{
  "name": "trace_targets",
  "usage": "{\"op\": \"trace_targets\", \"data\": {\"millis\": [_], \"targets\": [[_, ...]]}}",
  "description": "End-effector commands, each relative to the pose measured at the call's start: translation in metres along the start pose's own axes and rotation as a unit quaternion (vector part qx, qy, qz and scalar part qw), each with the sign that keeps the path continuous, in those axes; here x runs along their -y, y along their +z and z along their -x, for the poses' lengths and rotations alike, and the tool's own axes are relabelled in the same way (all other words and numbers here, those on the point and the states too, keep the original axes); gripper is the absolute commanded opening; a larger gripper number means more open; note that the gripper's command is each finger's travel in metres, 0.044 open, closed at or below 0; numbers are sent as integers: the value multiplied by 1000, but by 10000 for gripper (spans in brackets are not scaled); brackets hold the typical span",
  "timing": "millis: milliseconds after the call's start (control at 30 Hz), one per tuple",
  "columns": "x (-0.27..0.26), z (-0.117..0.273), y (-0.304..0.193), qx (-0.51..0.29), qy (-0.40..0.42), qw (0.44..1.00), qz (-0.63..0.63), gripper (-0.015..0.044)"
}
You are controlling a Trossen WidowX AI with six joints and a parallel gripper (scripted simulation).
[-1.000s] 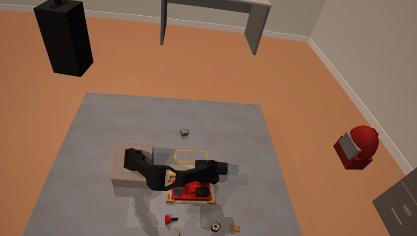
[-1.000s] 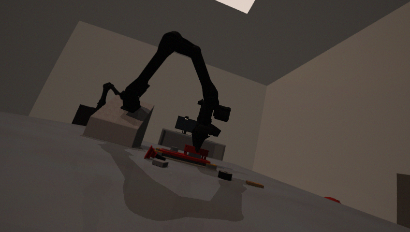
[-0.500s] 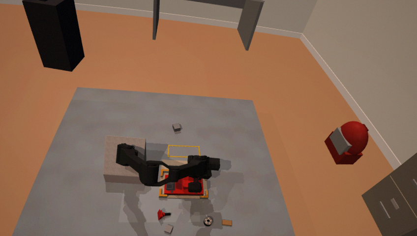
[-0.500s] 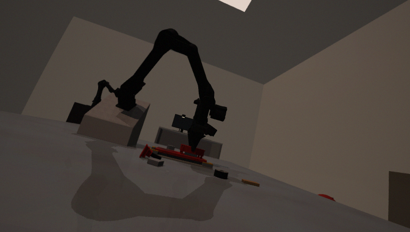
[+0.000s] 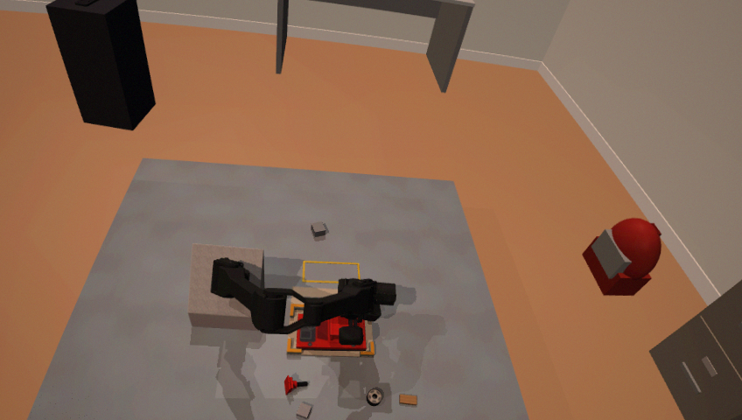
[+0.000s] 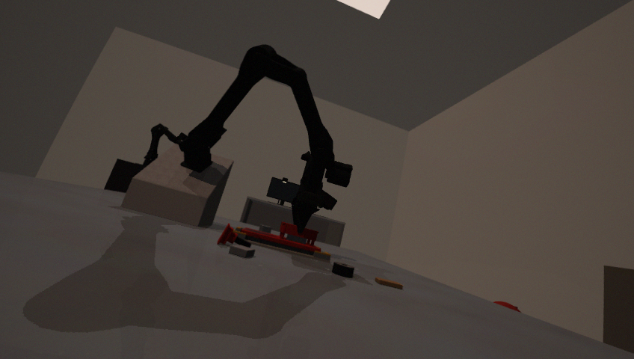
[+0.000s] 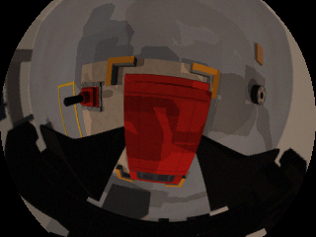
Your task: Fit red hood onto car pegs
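Note:
The red hood (image 6: 289,229) (image 7: 165,133) is between my gripper's fingers, over the red chassis (image 5: 325,346) (image 6: 267,237). My gripper (image 6: 300,231) (image 7: 162,133) points down and is shut on the hood, with a black finger at each side in the wrist view. In the exterior view the hood looks level, with its short legs close to the deck; I cannot tell whether they touch it. The chassis sits in the jig (image 5: 331,353), between orange corner brackets. The engine block and pegs are hidden under the hood and arm.
A red and black part (image 7: 89,97) lies beside the jig, near a yellow outline (image 5: 331,262). A red cone-like piece (image 5: 289,385), a wheel (image 5: 374,396) (image 7: 258,95), an orange block (image 5: 408,399) (image 7: 259,53) and a grey block (image 5: 304,409) lie across from it. Another grey block (image 5: 318,228) lies farther back.

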State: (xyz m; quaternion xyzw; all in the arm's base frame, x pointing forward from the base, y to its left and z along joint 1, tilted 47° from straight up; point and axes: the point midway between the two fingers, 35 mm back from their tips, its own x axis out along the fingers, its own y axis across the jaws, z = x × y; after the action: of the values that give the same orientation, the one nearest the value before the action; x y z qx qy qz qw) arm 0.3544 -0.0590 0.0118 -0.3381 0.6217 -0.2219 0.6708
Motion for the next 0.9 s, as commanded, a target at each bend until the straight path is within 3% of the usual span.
{"op": "trace_targets", "data": {"millis": [0, 867], "targets": [[-1, 3, 1, 2, 0, 1000, 0, 0], [-1, -1, 0, 5, -1, 1000, 0, 0]]}}
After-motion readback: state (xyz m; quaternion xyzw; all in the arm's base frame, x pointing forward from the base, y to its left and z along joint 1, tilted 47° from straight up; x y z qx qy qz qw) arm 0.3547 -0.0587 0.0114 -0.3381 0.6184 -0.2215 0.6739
